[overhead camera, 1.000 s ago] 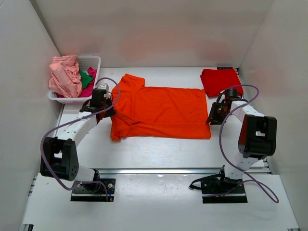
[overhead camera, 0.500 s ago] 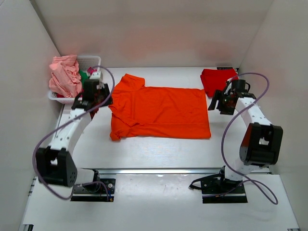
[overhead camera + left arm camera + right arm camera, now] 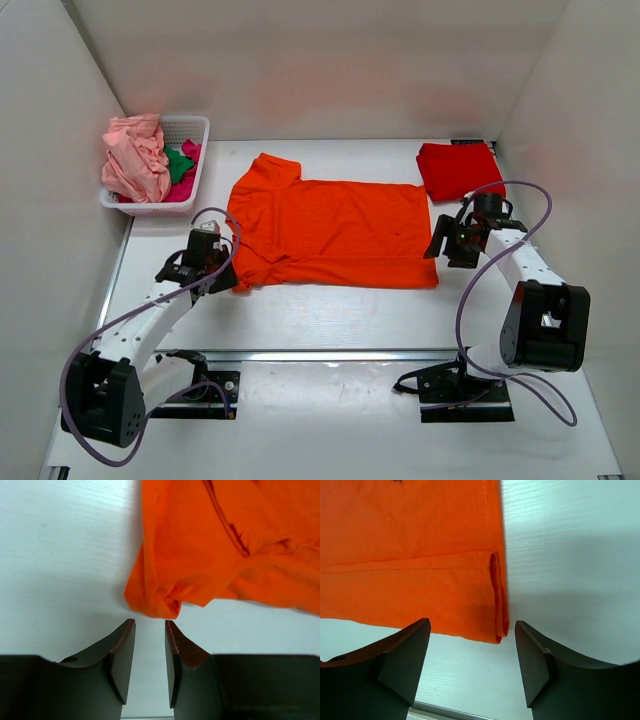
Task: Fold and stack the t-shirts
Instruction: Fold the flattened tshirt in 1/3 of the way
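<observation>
A bright orange t-shirt (image 3: 330, 232) lies spread flat mid-table, collar to the left. My left gripper (image 3: 226, 274) sits at its near-left corner, open with a narrow gap. In the left wrist view the bunched orange corner (image 3: 155, 602) lies just ahead of the gripper (image 3: 149, 625), and nothing is between the fingers. My right gripper (image 3: 442, 250) is wide open at the near-right corner. In the right wrist view the folded hem corner (image 3: 496, 625) reaches just between the fingertips of the gripper (image 3: 472, 625). A folded red t-shirt (image 3: 458, 168) lies at the back right.
A white mesh basket (image 3: 192, 126) at the back left holds a pale pink shirt (image 3: 135, 160), a green one (image 3: 178, 163) and a magenta one (image 3: 188, 190). White walls close in the left, right and back. A metal rail (image 3: 330, 354) runs along the near edge.
Both grippers have opened. The left arm swung back toward the basket, then came forward to the shirt's near-left corner. The right gripper moved back, then forward to the near-right corner.
</observation>
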Controlling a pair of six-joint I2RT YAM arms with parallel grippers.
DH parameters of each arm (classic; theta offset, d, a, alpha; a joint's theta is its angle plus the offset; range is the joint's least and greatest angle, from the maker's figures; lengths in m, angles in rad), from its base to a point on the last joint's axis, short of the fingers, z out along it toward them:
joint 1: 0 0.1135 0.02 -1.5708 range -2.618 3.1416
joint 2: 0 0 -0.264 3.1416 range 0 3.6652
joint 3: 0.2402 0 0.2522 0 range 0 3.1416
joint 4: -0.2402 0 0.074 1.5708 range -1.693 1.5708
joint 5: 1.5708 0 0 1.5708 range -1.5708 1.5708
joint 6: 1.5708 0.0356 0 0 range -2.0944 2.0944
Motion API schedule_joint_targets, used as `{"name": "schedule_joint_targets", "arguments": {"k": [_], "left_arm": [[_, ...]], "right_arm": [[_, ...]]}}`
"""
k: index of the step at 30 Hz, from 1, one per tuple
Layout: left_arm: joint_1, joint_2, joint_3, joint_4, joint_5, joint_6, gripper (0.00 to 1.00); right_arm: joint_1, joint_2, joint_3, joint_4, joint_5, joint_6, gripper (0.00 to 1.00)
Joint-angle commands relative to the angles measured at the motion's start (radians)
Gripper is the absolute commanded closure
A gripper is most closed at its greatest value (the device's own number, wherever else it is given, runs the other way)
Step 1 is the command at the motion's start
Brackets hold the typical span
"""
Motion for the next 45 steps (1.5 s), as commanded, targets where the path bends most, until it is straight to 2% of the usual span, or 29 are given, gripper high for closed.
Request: {"name": "schedule_joint_targets", "arguments": {"k": [1, 11, 16, 19, 21, 24, 27, 33, 35, 36, 43, 44, 45], "left_arm": [[-0.012, 0.013, 0.001, 0.084, -0.014, -0.081, 0.59], [-0.053, 0.151, 0.039, 0.090, -0.058, -0.079, 0.53], [-0.062, 0.191, 0.047, 0.094, -0.065, -0.083, 0.57], [-0.061, 0.192, 0.041, 0.097, -0.063, -0.084, 0.70], [-0.055, 0.188, 0.033, 0.108, -0.062, -0.079, 0.86], [-0.052, 0.172, 0.027, 0.113, -0.051, -0.079, 0.99], [-0.052, 0.152, 0.028, 0.128, -0.060, -0.076, 1.00], [-0.050, 0.109, 0.021, 0.136, -0.046, -0.067, 1.00], [-0.047, 0.099, 0.024, 0.159, -0.040, -0.058, 1.00], [-0.049, 0.094, 0.024, 0.160, -0.034, -0.049, 1.00], [-0.027, 0.095, 0.051, 0.188, -0.022, 0.092, 1.00], [-0.021, 0.095, 0.051, 0.197, -0.020, 0.124, 1.00], [-0.026, 0.097, 0.060, 0.202, -0.031, 0.143, 1.00]], "right_arm": [[0.010, -0.022, -0.003, 0.043, -0.020, 0.012, 0.34], [0.001, -0.007, -0.025, 0.057, -0.025, 0.003, 0.34], [-0.002, -0.005, -0.033, 0.051, -0.027, -0.002, 0.34], [-0.001, 0.008, -0.034, 0.039, -0.021, 0.004, 0.34], [0.004, 0.002, -0.036, 0.032, -0.002, 0.006, 0.34], [0.002, 0.004, -0.033, 0.003, 0.038, 0.015, 0.34], [0.007, 0.021, -0.037, -0.015, 0.045, 0.015, 0.34], [0.050, 0.045, -0.054, -0.021, 0.056, 0.049, 0.45], [0.061, 0.048, -0.057, -0.021, 0.039, 0.055, 0.56], [0.059, 0.053, -0.057, -0.026, 0.036, 0.058, 0.58], [0.053, 0.114, -0.046, -0.057, 0.068, 0.040, 0.56], [0.050, 0.120, -0.046, -0.060, 0.073, 0.036, 0.57], [0.045, 0.125, -0.054, -0.055, 0.076, 0.036, 0.66]]}}
